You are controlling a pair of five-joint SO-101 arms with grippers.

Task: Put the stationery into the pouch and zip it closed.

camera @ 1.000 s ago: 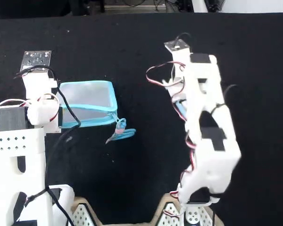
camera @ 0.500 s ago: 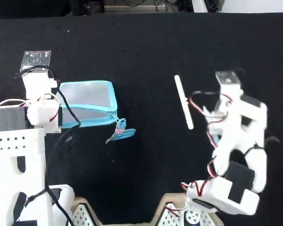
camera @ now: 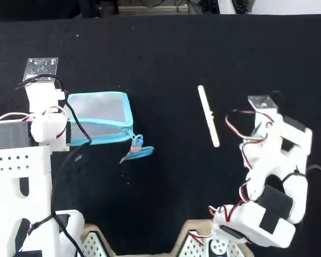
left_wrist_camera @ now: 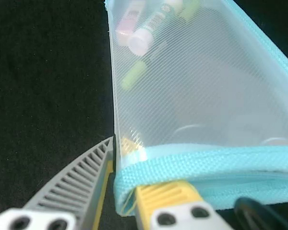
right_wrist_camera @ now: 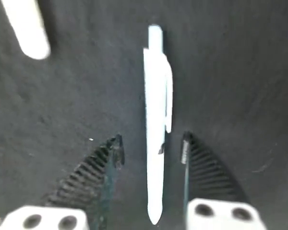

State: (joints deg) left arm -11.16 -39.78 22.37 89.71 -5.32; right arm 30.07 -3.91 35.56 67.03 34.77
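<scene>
Your right end effector (right_wrist_camera: 151, 140) gapes wide with the pen (right_wrist_camera: 156, 96) lengthwise between its jaws, while the left end effector (left_wrist_camera: 127, 165) clamps the pouch (left_wrist_camera: 197, 86).

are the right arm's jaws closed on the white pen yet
No, in the right wrist view the jaws stand open, with a visible gap on either side of the white pen lying between them.
</scene>
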